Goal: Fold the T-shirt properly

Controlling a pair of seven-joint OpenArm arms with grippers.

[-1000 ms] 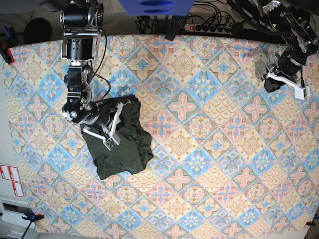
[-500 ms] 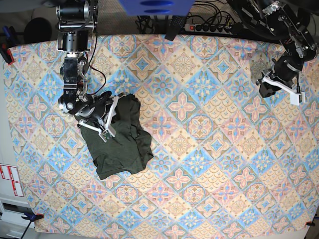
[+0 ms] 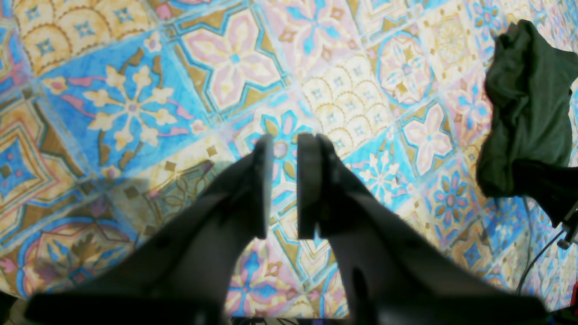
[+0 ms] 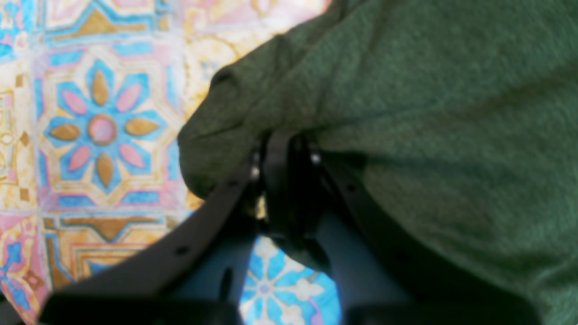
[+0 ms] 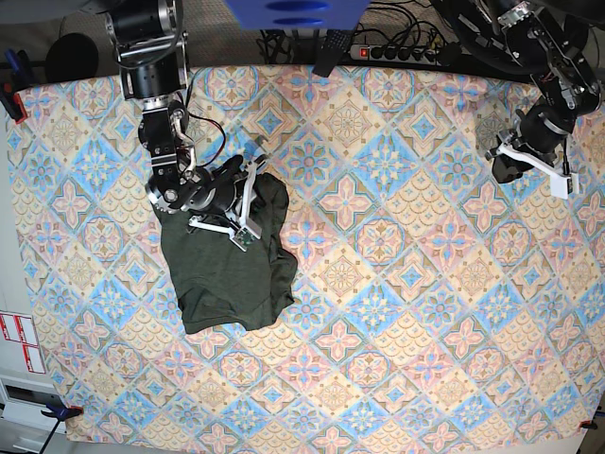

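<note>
The dark olive-green T-shirt [image 5: 232,270] lies bunched on the left part of the patterned cloth. My right gripper [image 5: 248,210] is at its upper edge, shut on a fold of the fabric. In the right wrist view the T-shirt [image 4: 406,113] drapes over and around the closed tips of that gripper [image 4: 282,149]. My left gripper [image 5: 504,168] hovers far off at the table's right side. In its own view its fingers [image 3: 285,144] stand a narrow slit apart with nothing between them, and the T-shirt [image 3: 528,113] shows at the far right.
A patterned tablecloth [image 5: 397,312] covers the whole table. A power strip [image 5: 406,52] and cables lie at the front left corner, and a blue object [image 5: 293,14] hangs over the top. A red clamp [image 5: 9,99] sits at the left edge.
My right gripper has swung right and toward the back, dragging the shirt's upper edge with it. The left arm has barely shifted.
</note>
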